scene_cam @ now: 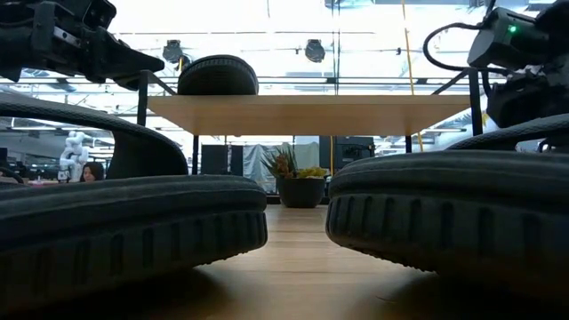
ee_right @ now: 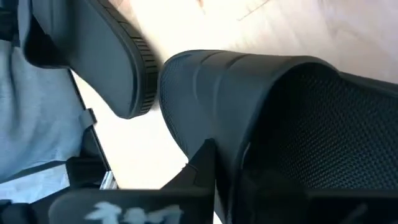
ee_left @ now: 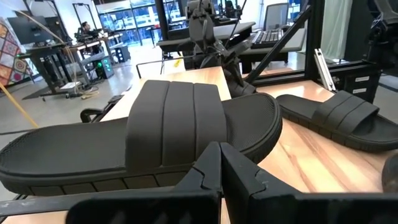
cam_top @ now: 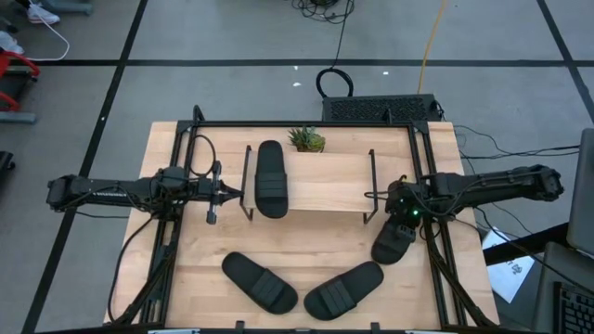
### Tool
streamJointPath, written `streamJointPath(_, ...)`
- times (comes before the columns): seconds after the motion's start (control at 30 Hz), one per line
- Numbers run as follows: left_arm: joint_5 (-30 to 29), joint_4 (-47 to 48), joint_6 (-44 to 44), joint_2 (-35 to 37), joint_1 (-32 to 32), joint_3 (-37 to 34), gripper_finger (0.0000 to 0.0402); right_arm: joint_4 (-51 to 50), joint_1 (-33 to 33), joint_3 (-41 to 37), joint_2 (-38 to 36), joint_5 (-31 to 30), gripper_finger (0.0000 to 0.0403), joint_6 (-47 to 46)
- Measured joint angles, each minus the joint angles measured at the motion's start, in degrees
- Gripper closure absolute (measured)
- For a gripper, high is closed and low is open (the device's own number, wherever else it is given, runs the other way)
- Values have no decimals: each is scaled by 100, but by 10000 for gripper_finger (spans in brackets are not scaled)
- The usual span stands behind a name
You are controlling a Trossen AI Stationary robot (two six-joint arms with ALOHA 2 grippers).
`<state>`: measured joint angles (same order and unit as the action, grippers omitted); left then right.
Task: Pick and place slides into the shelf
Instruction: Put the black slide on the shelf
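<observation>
The shelf (cam_top: 325,183) stands mid-table, and one black slide (cam_top: 270,179) lies flat on its plank top near the left end; the slide also shows in the low view (scene_cam: 218,76). My left gripper (cam_top: 238,195) is shut and empty, level with the shelf top just outside its left frame, its tips beside that slide (ee_left: 149,134). My right gripper (cam_top: 401,219) is shut on a second slide (cam_top: 393,243) by the shelf's right frame. Two more slides (cam_top: 260,282) (cam_top: 343,289) lie sole-down on the table near the front edge. My right gripper holds the slide by its wide strap (ee_right: 249,87), coming from above and pointing down. One finger (ee_right: 202,165) shows against the strap's edge; the strap hides the other. The slide slants away below the gripper toward the near edge. Whether its low end touches the table I cannot tell.
A small potted plant (cam_top: 306,139) stands at the table's far edge behind the shelf. The shelf's thin black side frames (cam_top: 248,181) (cam_top: 371,186) rise at each end of the plank. Black rails run along the table's left and right sides. Bare plank lies right of the shelved slide.
</observation>
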<state>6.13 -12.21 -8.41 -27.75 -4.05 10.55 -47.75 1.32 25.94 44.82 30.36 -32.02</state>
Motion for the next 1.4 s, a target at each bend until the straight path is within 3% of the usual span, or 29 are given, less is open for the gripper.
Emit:
streamJointPath(0.37,-2,0,40,0,4,0,398,-2044,2,1629,-17,-1121,399,858)
streamJointPath(0.9,-4,0,64,2,4,0,398,-3064,2,3256,-151,-1204,400,2214)
streamJointPath(1.13,-4,0,69,0,4,0,398,-3244,4,4416,364,-1166,401,2323)
streamJointPath(1.4,-6,0,22,0,4,0,398,-3834,20,5858,1751,-788,401,3002)
